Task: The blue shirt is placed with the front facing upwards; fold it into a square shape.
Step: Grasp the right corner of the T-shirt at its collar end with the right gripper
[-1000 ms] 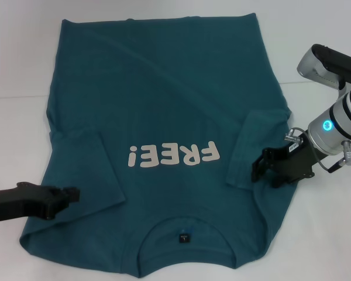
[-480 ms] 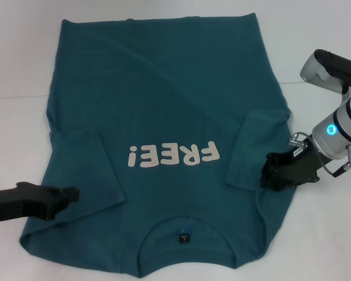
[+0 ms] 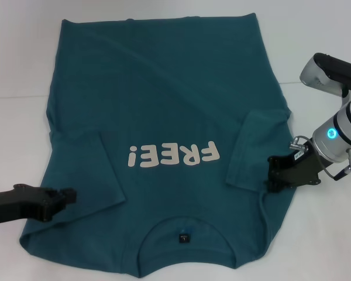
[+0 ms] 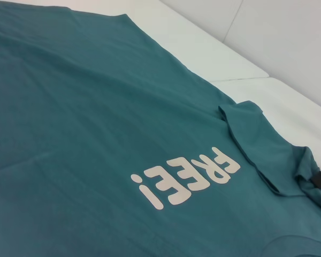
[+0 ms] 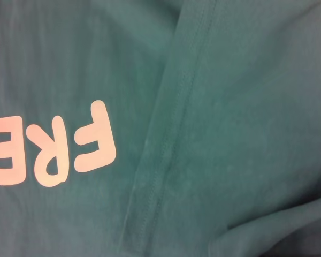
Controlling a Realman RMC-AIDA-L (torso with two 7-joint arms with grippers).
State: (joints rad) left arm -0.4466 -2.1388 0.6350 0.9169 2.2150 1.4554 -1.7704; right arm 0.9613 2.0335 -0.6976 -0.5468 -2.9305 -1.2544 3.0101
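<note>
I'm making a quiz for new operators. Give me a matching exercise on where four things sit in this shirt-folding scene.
Things:
1. left gripper
2. right gripper
3. FREE! lettering
4. neck label

Places:
A. at the collar, nearest the robot
B. over the blue shirt's robot-left edge
C. across the chest
D. at the folded-in sleeve on the robot's right

Pairs: 1-B, 2-D, 3-C, 4-A
</note>
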